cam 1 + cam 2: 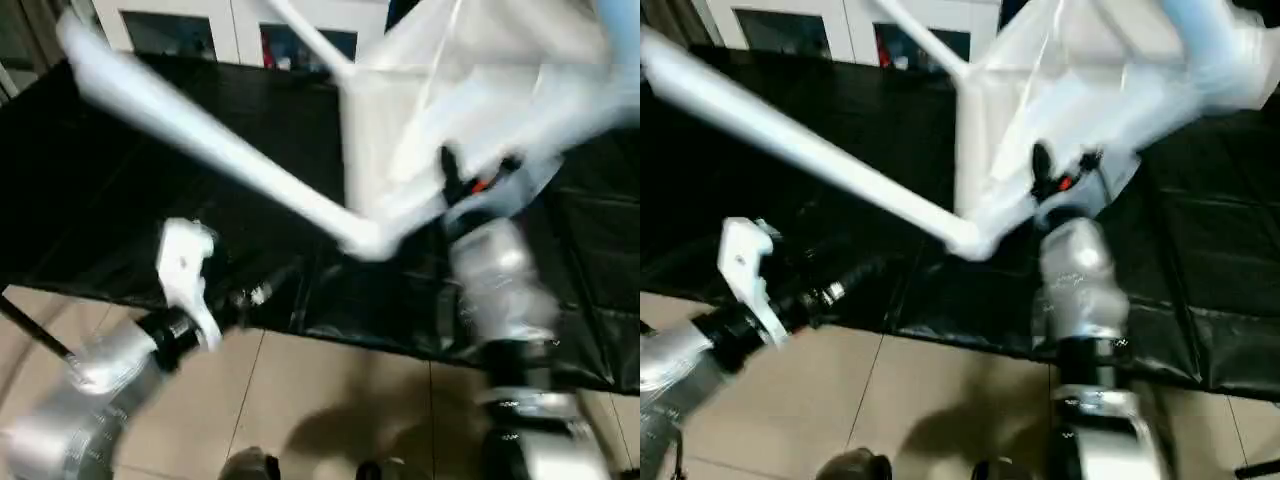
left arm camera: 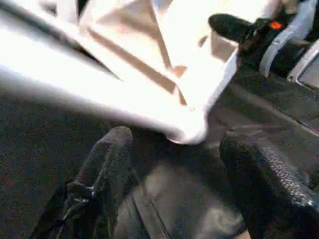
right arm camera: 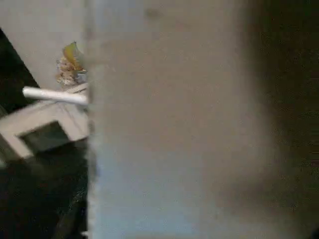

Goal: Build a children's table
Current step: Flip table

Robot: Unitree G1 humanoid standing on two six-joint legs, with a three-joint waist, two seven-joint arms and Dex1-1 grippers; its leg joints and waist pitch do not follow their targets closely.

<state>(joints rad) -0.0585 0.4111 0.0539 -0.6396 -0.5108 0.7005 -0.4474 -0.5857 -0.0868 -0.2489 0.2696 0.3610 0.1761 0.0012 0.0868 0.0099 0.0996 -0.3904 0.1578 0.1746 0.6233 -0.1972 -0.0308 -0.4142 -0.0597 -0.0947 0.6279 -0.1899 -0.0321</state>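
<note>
Fingers (image 2: 107, 164) of the left gripper (image 2: 174, 169) gape empty; right gripper (image 1: 1058, 172) seemingly clamps the blurred table (image 1: 1080, 70); no writing legible.

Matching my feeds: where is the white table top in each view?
Left eye: table top, upper right, tilted.
Right eye: upper right.
Left wrist: just beyond the left gripper.
Right wrist: probably the pale close-up blur.
Shared landmark: right gripper on its edge.

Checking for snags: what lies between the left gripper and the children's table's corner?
In the left wrist view, only bare black cover shows between the left gripper and the children's table corner.
</note>
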